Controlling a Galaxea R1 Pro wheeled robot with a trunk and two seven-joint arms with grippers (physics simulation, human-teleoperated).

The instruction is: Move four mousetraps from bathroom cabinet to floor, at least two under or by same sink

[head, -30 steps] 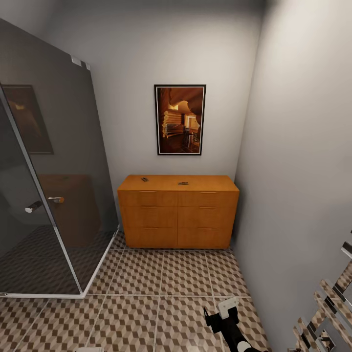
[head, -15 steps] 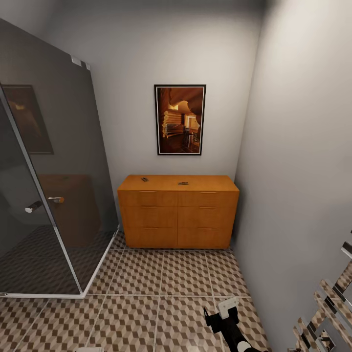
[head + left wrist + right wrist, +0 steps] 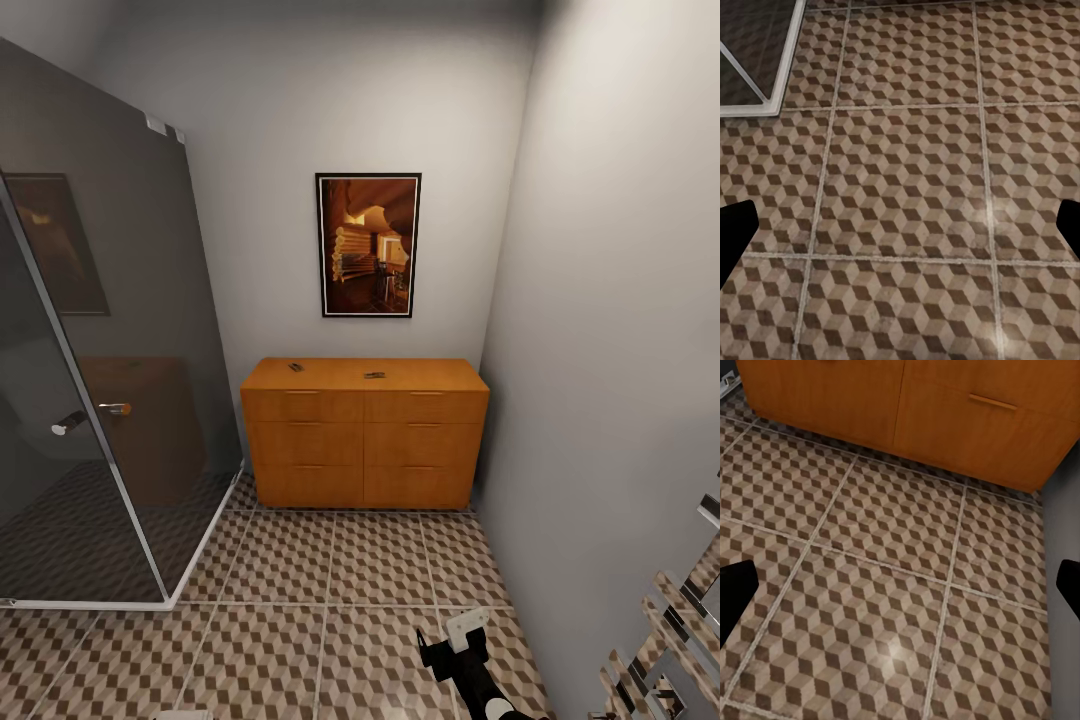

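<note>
Robot parked back from the cabinet [image 3: 365, 430], so this reads as an approach stage, nothing picked yet. Bathroom floor [image 3: 300, 580], cube-print tiles, spreads from the cabinet's foot toward the camera, and it is where the traps must end up. To the cabinet's left stands a dark glass shower enclosure [image 3: 90, 380] with a chrome handle, its white sill meeting the tiles beside the cabinet's lower left corner. Above the cabinet hangs a framed picture [image 3: 368, 245] on the grey wall. The cabinet itself sits tight in the corner against the right wall, drawers shut, flat top at a reachable height, which is probably why the traps were left there. Two small dark items on that top look like mousetraps: one [image 3: 296, 367] near its left-rear part, another [image 3: 375, 375] about centre (too small to make out wire or red spot; the other two I cannot find). Right claw [image 3: 452, 642] hangs low in front of the cabinet over the tiles, carried in travel pose; its wrist view faces the cabinet's lower drawers, fingertips at the frame edges, spread wide, nothing between them. Left claw [image 3: 900, 225] likewise wide apart, empty, pointed at bare tile near the shower sill.
</note>
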